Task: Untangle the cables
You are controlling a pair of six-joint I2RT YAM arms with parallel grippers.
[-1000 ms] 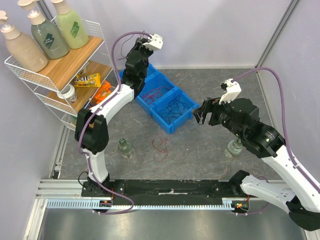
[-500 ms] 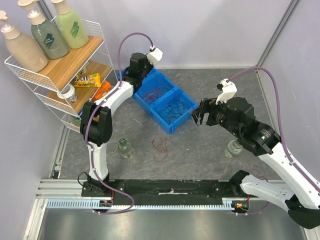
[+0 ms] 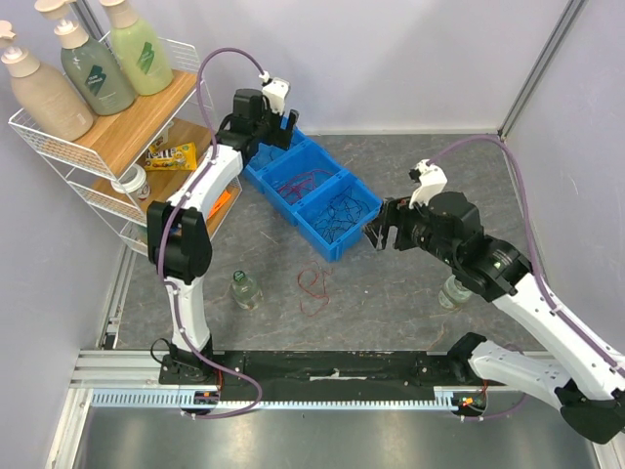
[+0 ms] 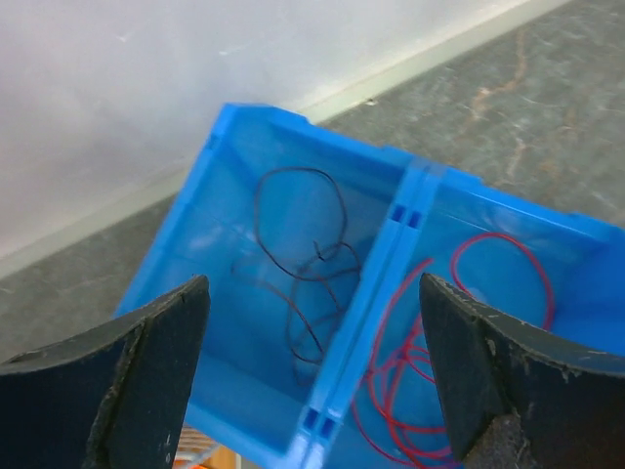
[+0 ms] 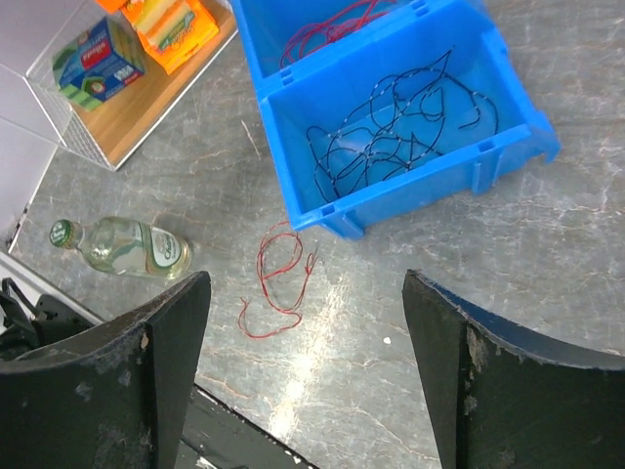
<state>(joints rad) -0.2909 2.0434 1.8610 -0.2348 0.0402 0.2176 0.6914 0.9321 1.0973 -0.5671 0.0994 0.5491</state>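
A loose red cable [image 3: 314, 288] lies in floppy loops on the grey table in front of the blue bins [image 3: 334, 252]; the right wrist view shows that red cable [image 5: 278, 283] too. Red wires [image 3: 301, 182] fill the middle bin and black wires [image 3: 342, 211] the nearest one. In the left wrist view a black wire [image 4: 303, 259] lies in the far compartment beside red wires [image 4: 469, 322]. My left gripper [image 3: 283, 129] hangs open over that far bin, holding nothing [image 4: 312, 371]. My right gripper [image 3: 376, 233] hovers open by the near bin's right corner, empty [image 5: 308, 371].
A white wire shelf [image 3: 107, 147] with lotion bottles and snack boxes stands at the back left. One small glass bottle [image 3: 244, 289] lies left of the red cable and another [image 3: 455, 290] sits under the right arm. Walls close the back and sides.
My left gripper has come down over the far bin and opened wide; a black wire now lies in the compartment below it. The right arm has shifted slightly left, still open.
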